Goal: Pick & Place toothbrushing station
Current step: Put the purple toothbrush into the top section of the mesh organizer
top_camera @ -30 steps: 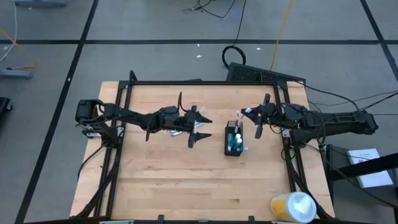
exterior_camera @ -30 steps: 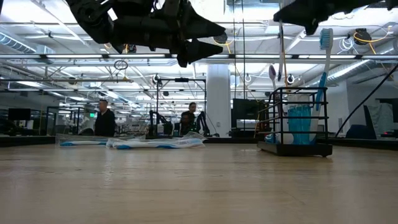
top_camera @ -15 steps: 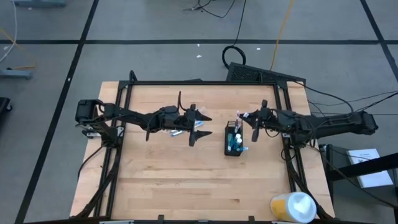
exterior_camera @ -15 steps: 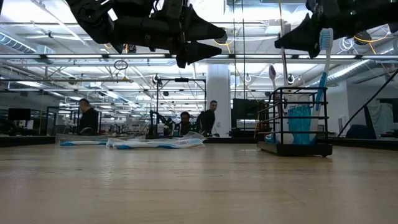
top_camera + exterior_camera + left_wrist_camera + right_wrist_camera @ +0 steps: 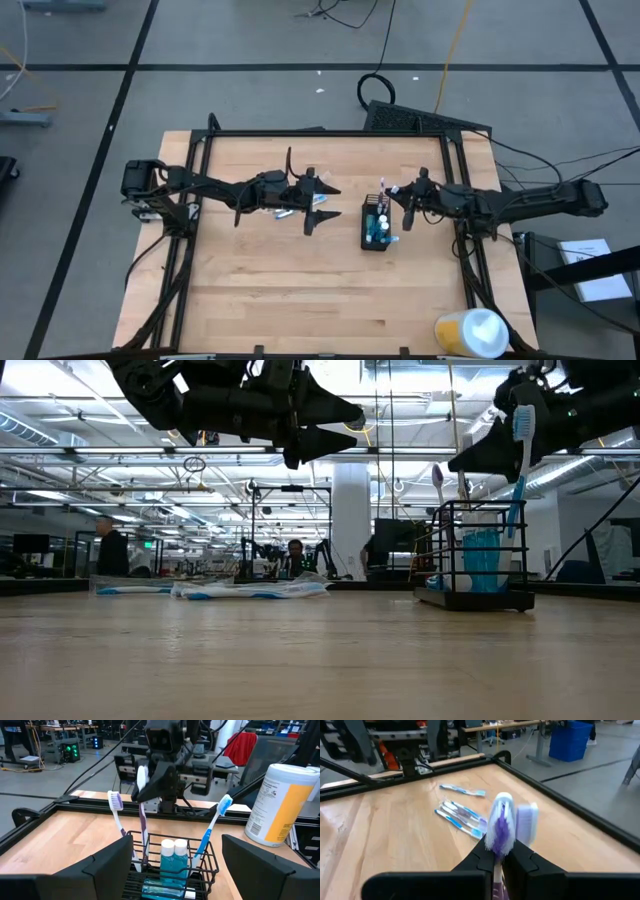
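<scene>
The black wire cup [image 5: 172, 870] stands on the table right of centre [image 5: 377, 228]. A purple-headed toothbrush [image 5: 116, 802] and a blue one [image 5: 218, 812] lean on its rim, and white-capped blue tubes [image 5: 174, 854] stand inside. My right gripper [image 5: 150, 789] is just above the cup's far right corner, shut on a third toothbrush [image 5: 143, 820]. My left gripper [image 5: 322, 205] hangs open and level to the cup's left, with nothing between its fingers. Several wrapped toothbrushes [image 5: 462, 815] lie flat on the table under the left arm. My right gripper pinches the toothbrush's neck [image 5: 498, 851], just below its bristled head [image 5: 500, 827], between its two shut fingers. The fingers come about level from the table's right side and lie across the brush. The brush stands upright, and its shaft [image 5: 145, 845] reaches down inside the cup.
A yellow-and-white roll [image 5: 470, 332] stands at the near right corner. A black frame [image 5: 330, 132] runs around the table's edges. Bare wood lies between the cup and the near edge. People [image 5: 110, 545] move in the room behind.
My right gripper has come down toward the cup and slightly toward the table's left, staying shut on the toothbrush. The brush has sunk upright with it, its lower end going into the cup. The left arm has kept still.
</scene>
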Tool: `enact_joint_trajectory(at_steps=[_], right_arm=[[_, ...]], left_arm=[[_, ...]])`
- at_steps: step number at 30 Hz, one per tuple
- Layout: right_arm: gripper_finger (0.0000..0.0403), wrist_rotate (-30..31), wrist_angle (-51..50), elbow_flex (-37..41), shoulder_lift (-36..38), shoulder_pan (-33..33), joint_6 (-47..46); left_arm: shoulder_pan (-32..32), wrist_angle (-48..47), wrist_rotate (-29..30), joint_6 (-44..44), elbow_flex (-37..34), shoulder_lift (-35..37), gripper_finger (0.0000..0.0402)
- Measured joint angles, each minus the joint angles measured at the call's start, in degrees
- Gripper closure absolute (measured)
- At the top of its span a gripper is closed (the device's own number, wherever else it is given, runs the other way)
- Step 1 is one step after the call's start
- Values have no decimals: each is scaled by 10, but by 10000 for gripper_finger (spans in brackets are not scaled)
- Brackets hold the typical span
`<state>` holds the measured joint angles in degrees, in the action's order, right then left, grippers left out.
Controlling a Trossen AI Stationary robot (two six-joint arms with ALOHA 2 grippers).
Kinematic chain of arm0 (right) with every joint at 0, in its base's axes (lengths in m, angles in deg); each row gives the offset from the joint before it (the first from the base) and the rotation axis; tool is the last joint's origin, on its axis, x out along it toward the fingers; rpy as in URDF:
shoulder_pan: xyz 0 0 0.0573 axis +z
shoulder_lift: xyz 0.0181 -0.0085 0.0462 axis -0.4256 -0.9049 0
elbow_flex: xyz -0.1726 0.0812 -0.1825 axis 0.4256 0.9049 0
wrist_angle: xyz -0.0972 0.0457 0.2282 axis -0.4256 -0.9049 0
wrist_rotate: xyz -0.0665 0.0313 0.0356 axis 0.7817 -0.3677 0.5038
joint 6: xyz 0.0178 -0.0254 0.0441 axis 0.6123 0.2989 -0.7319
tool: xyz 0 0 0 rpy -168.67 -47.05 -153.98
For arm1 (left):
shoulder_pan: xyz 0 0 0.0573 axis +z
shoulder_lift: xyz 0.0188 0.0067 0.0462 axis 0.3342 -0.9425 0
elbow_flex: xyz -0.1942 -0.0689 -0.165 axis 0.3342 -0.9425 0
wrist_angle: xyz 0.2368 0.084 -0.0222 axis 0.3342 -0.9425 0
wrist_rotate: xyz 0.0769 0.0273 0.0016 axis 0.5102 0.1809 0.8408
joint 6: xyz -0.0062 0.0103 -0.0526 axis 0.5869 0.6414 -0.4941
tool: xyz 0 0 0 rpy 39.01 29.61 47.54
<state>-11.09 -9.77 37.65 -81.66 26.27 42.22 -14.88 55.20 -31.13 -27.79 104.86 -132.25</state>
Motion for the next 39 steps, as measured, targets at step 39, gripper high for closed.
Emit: enact_joint_trajectory(at_steps=[39], right_arm=[[266, -1, 139, 86, 0, 0, -16]], left_arm=[[0, -9, 1, 1, 0, 0, 105]])
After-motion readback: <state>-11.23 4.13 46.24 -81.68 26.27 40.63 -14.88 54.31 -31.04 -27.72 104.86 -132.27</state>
